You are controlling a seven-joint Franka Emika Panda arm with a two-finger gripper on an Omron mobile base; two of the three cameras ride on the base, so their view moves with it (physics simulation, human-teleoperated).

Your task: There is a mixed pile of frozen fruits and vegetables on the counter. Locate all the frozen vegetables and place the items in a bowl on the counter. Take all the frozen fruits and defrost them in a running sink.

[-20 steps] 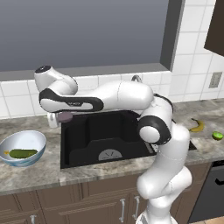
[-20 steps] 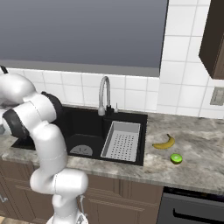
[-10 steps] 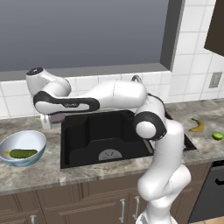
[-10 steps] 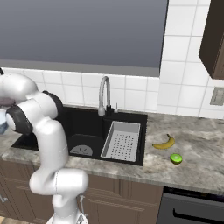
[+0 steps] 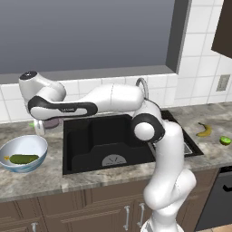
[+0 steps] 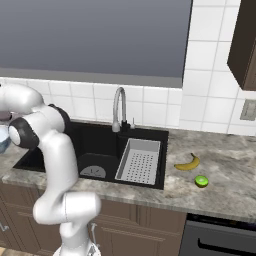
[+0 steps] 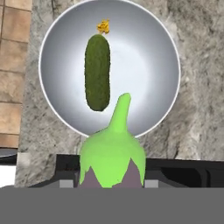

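So the gripper (image 5: 40,128) was clamped on the eggplant (image 7: 113,155), I think just above the bowl's (image 7: 148,65) rim. Cucumber (image 7: 97,72) lay inside; banana (image 6: 187,163) and lime (image 6: 201,181) sat right of the sink (image 6: 100,150).

A wide window (image 5: 86,34) with a flat grey-blue pane fills the wall from 9 to 1 o'clock in the left base view, framed by a grey sill (image 5: 90,72). White square wall tiles (image 6: 210,60) run below and beside it. A dark wooden upper cabinet (image 6: 245,42) hangs at 2 o'clock in the right base view, with a pale wall outlet (image 6: 248,110) under it at 3. Brown wooden cabinet doors (image 5: 90,208) with 2 small metal handles sit at 6 o'clock, and a black oven front (image 6: 220,240) stands at 5. Lighting is even and soft.
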